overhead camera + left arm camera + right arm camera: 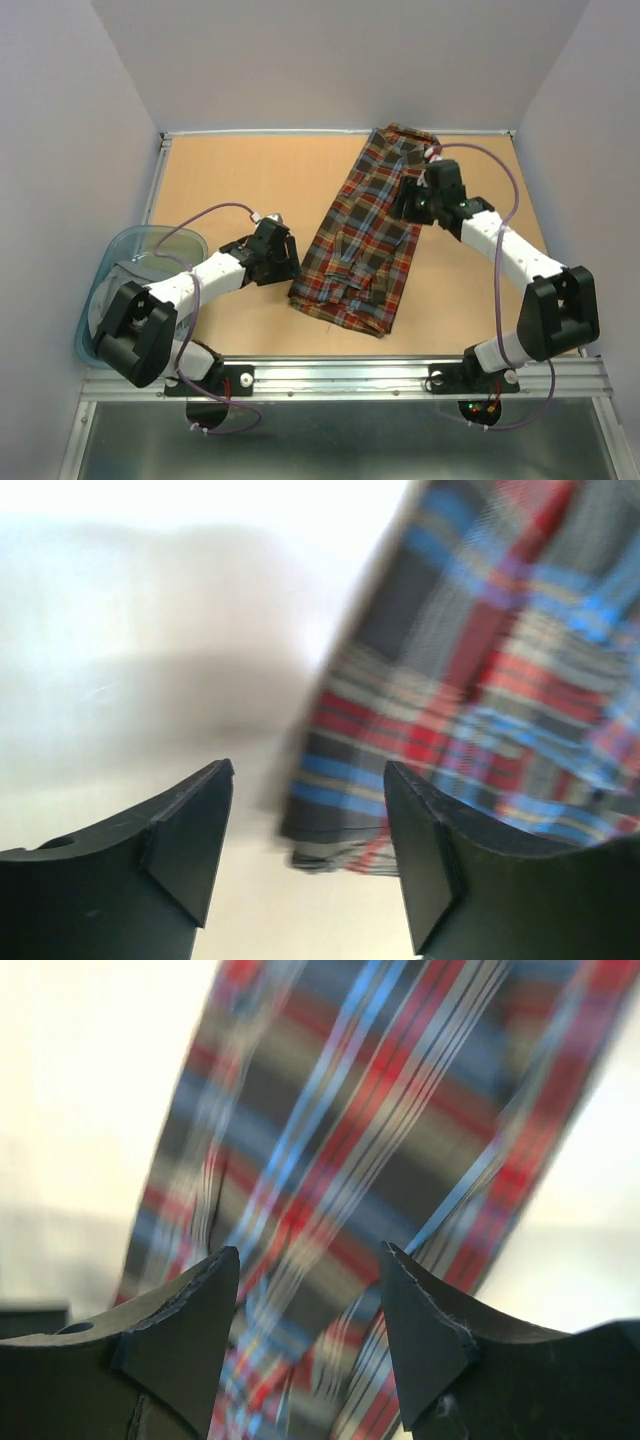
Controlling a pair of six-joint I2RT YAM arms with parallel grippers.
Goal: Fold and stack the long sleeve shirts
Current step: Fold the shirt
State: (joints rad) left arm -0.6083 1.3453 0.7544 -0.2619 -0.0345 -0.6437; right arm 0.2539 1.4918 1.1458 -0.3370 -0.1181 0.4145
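Note:
A plaid long sleeve shirt (pixel 365 235) in red, dark brown and blue lies folded into a long strip, running from the table's far middle down toward the near edge. My left gripper (pixel 290 262) hovers just left of the strip's near corner, jaws open and empty; the left wrist view shows that corner (pixel 350 825) between the fingertips, blurred. Over the shirt's far right part my right gripper (pixel 405 205) stands open with nothing gripped. Blurred plaid cloth (pixel 360 1160) fills the right wrist view behind the open jaws.
A clear blue plastic bin (pixel 125 275) sits at the table's left edge, partly under the left arm. Grey walls close in the wooden table (pixel 240 180) on three sides. A metal rail (pixel 350 375) runs along the near edge.

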